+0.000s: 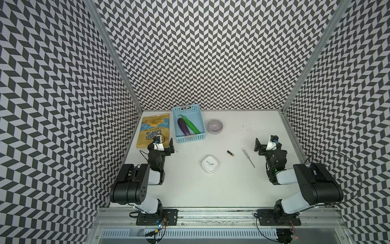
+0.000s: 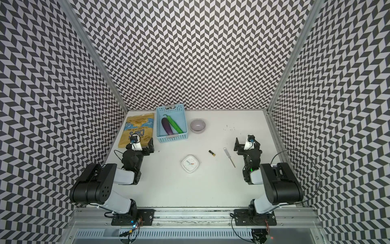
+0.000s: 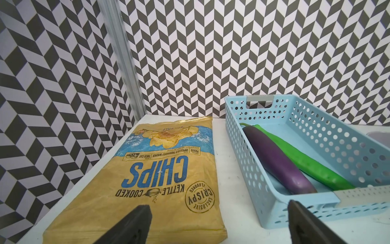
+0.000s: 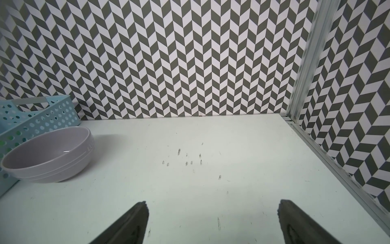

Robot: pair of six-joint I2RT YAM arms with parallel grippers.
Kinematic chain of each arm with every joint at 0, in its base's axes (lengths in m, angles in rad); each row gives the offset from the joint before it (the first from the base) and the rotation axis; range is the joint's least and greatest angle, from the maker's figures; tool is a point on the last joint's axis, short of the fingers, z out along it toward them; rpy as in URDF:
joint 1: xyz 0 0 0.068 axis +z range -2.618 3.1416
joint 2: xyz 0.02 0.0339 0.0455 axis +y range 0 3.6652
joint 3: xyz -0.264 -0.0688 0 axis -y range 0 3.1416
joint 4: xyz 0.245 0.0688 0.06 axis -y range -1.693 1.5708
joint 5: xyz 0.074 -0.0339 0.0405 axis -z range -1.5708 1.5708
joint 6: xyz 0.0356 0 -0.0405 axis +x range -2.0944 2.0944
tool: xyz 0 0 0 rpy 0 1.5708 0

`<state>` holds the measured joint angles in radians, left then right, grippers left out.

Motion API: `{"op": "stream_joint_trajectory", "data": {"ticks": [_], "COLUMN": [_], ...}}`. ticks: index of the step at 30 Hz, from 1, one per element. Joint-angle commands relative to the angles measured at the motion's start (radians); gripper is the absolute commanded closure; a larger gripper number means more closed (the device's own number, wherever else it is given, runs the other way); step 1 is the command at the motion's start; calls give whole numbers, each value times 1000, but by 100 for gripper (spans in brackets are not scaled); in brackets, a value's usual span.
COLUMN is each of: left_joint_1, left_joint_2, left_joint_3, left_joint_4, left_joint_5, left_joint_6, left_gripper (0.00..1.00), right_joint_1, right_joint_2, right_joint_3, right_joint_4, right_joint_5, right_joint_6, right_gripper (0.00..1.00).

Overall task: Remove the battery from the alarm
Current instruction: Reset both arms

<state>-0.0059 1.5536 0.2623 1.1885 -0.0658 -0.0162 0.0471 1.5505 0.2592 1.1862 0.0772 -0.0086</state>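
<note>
The alarm (image 1: 209, 164) (image 2: 191, 164), a white rounded-square clock, lies dial up near the middle of the table in both top views. The battery (image 1: 230, 153) (image 2: 212, 153), small and dark with a gold end, lies loose on the table to the right of the clock and apart from it. My left gripper (image 1: 163, 145) (image 3: 218, 206) is open at the left, over the near edge of a chips bag, with nothing between its fingers. At the right my right gripper (image 1: 266, 142) (image 4: 212, 202) stands open and empty over bare table. Neither wrist view shows the clock or the battery.
A clear-handled screwdriver (image 1: 248, 157) lies between the battery and my right arm. At the back left lie a chips bag (image 1: 153, 131) (image 3: 160, 173) and a blue basket (image 1: 191, 138) (image 3: 238, 156) holding an aubergine and a green vegetable. A lilac bowl (image 1: 214, 126) (image 4: 48, 156) stands beside it.
</note>
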Motion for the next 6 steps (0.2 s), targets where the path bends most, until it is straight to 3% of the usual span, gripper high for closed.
{"op": "stream_joint_trajectory", "data": {"ticks": [1,6], "left_joint_1": [3,3], "left_joint_2": [-6,-7], "left_joint_3": [13,10], "left_joint_4": [15,19], "left_joint_5": [11,12], "left_joint_6": [7,7], "left_gripper": [0,0], "right_joint_1": [-6,-6], "right_joint_2": [-16,-18], "right_joint_3": [12,12], "right_joint_4": [29,29], "right_joint_5": [-4,-4], "right_joint_6": [1,1], "right_gripper": [0,0]}}
